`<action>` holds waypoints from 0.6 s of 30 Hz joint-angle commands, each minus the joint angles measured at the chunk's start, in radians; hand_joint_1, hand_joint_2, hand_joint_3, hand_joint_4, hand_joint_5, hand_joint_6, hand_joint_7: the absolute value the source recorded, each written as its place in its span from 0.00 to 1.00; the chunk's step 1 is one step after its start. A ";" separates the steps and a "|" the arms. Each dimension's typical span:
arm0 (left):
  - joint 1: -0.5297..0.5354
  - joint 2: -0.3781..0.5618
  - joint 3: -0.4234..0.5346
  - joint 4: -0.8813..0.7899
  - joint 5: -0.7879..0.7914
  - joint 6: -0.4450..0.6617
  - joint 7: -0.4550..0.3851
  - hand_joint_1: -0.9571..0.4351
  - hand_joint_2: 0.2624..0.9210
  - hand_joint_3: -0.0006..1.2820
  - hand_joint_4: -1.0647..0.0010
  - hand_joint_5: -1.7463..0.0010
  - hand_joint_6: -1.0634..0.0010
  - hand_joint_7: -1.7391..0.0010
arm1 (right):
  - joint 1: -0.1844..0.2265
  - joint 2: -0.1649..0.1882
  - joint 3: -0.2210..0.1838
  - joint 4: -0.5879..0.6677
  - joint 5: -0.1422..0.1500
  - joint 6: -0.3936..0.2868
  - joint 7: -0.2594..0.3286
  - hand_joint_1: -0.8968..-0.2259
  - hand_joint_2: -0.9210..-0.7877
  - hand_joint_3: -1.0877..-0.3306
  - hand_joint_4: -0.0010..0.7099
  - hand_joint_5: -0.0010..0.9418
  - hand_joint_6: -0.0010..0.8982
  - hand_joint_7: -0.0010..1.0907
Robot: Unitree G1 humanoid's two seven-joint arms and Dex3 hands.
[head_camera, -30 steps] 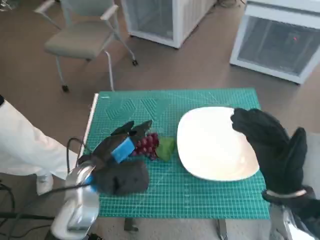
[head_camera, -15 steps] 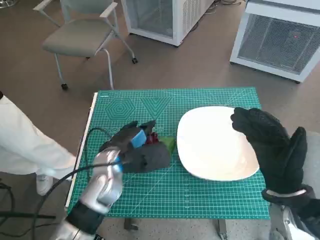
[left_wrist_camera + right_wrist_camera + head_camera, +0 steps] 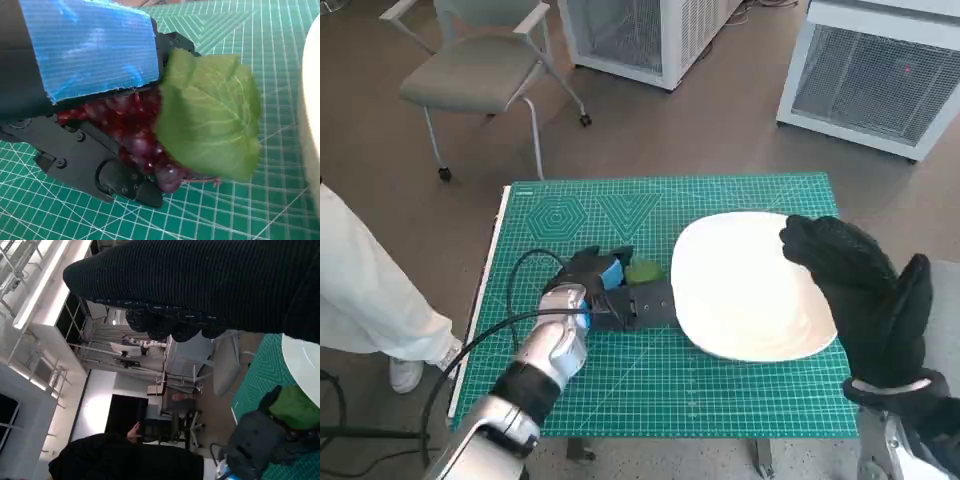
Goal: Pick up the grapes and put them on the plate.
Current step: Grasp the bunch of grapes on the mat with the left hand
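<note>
Just beside the empty plate (image 3: 750,285), the left robot hand (image 3: 615,295) clasped the grapes (image 3: 132,132); carrying them over and releasing remained.

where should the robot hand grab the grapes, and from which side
Best around the dark red berry cluster, coming from the side away from the plate. The broad green leaf covers the plate-facing side and is thin and floppy. The left robot hand already wraps the cluster this way.
</note>
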 commanded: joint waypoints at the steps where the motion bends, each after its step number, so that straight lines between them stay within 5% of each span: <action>1: -0.026 -0.010 -0.017 0.065 -0.011 -0.022 0.004 0.52 0.73 0.00 0.99 1.00 0.85 1.00 | 0.022 0.002 0.000 0.004 0.005 0.019 -0.003 0.82 0.00 0.63 0.56 0.89 0.25 0.91; 18: -0.047 -0.024 -0.005 0.144 -0.071 -0.042 0.020 0.59 0.76 0.01 0.97 0.99 0.84 1.00 | 0.021 0.003 0.002 0.000 0.005 0.025 -0.006 0.82 0.00 0.63 0.56 0.89 0.25 0.90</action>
